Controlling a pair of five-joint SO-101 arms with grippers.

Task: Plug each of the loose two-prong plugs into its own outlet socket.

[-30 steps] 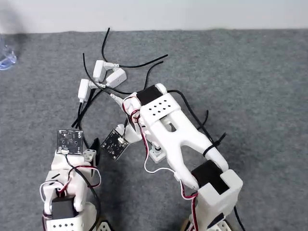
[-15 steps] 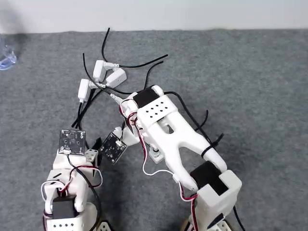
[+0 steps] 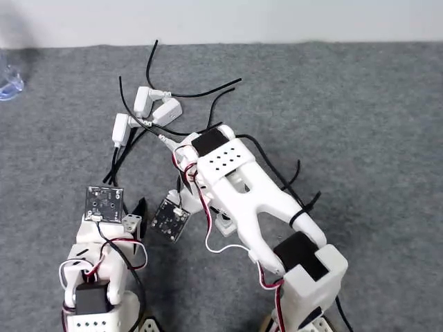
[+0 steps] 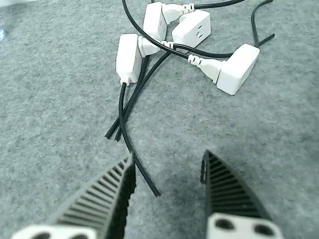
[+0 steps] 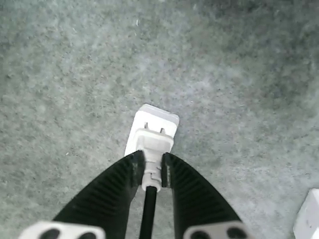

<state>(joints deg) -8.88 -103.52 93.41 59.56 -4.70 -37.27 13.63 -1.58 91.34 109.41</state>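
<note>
My right gripper (image 5: 152, 158) is shut on a white two-prong plug (image 5: 154, 142) with a black cord. The plug's prongs point at a white outlet socket (image 5: 155, 122) lying on the carpet right beneath it. In the high view the right arm (image 3: 232, 173) covers this spot. My left gripper (image 4: 168, 158) hangs open over bare carpet, short of a cluster of white outlets (image 4: 128, 57) (image 4: 192, 27) (image 4: 239, 67) with tangled black cords (image 4: 134, 94). The same cluster (image 3: 142, 104) lies beyond both arms in the high view.
Loose black cord ends (image 4: 157, 191) lie just ahead of my left gripper. A clear bluish object (image 3: 8, 79) sits at the far left edge. Grey carpet (image 3: 360, 124) stretches open to the right, and a pale wall (image 3: 277, 21) bounds the back.
The right arm has drawn back slightly toward the front, its wrist camera board dropping lower in the high view. The left arm has barely moved.
</note>
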